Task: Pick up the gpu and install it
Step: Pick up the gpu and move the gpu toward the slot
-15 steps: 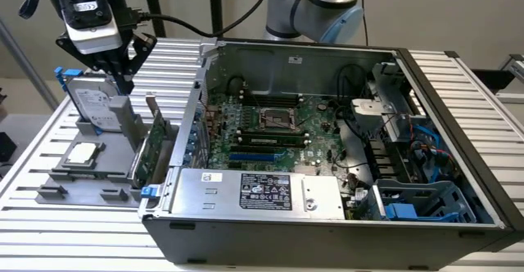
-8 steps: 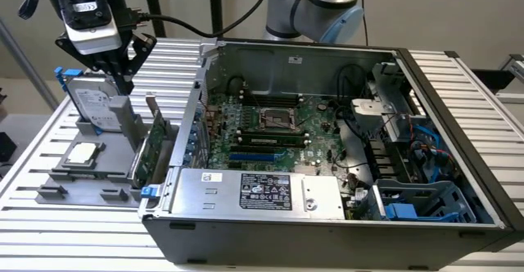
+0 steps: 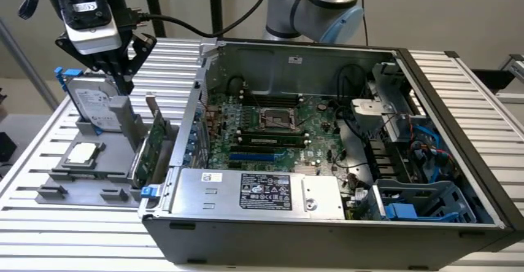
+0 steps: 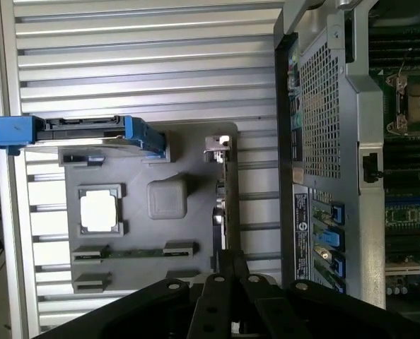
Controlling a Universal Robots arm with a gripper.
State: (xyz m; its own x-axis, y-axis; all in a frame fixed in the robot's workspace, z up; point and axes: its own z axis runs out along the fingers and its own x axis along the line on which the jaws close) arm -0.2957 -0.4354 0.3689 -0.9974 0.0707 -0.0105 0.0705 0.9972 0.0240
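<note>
The gpu (image 3: 148, 153) stands on edge in a slot of the grey holder (image 3: 86, 183), green board facing the exterior view's right, close beside the open computer case (image 3: 327, 223). In the wrist view the gpu (image 4: 222, 212) shows edge-on as a thin strip with its silver bracket at one end. My gripper (image 3: 123, 83) hangs above the holder, roughly over the gpu, touching nothing. The black fingers (image 4: 220, 272) meet at their tips, with nothing between them.
A silver hard drive with a blue frame (image 3: 88, 100) stands in the holder, and a square CPU chip (image 3: 82, 154) lies flat beside it. Inside the case are the motherboard (image 3: 270, 131), the power supply (image 3: 262, 192) and cables. A slatted metal table (image 3: 82, 241) carries everything.
</note>
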